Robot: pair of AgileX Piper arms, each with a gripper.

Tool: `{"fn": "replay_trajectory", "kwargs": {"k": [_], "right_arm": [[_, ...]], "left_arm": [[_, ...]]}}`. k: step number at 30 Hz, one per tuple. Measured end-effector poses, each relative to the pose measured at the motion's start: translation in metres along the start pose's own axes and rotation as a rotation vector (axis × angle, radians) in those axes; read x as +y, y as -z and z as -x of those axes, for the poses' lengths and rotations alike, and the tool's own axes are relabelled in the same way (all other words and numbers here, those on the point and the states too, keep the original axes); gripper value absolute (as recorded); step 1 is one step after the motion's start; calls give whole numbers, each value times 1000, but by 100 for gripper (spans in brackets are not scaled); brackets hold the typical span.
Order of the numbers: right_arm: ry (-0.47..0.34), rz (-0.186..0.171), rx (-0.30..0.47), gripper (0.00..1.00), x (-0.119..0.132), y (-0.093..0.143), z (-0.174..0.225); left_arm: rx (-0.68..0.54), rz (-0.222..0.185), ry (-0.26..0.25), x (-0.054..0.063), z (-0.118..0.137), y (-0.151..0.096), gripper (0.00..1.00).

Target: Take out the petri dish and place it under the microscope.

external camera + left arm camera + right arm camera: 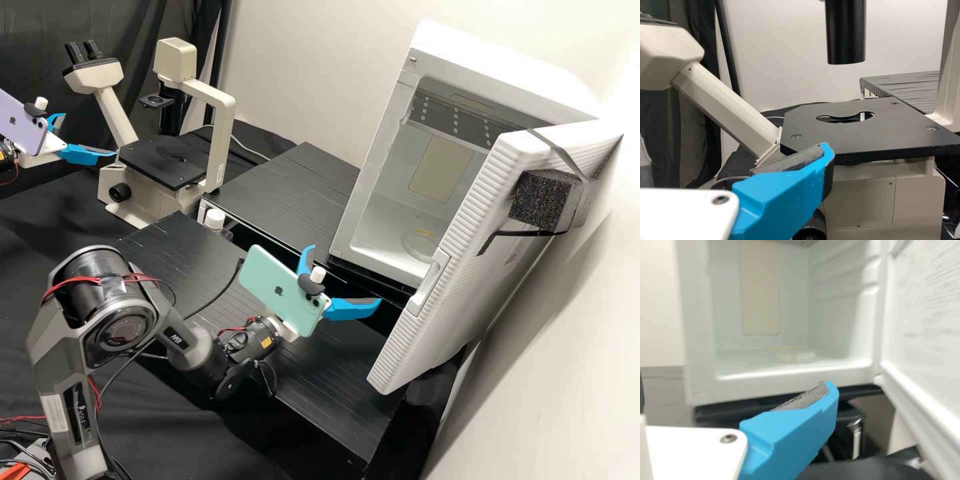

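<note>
Petri dish (421, 245) | likely light, slick, brittle | grip opposite sides gently | right gripper (345, 275) spread, left gripper (89, 135) spread

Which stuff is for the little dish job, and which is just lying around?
For the job:
- petri dish, inside the open white box
- microscope
- left gripper, right gripper

Probably just there:
- white-capped bottle
- dark curtain
</note>
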Motion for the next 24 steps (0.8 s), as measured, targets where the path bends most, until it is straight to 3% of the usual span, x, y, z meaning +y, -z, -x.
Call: {"fn": "replay_trajectory", "kwargs": {"k": [11, 24], "right_arm": [[-65, 32, 36, 100, 19, -14, -68], [-44, 38, 0, 100, 29, -28, -133]], "left_arm": [[0, 0, 0, 0, 0, 0, 100], [0, 0, 0, 0, 0, 0, 100]]}}
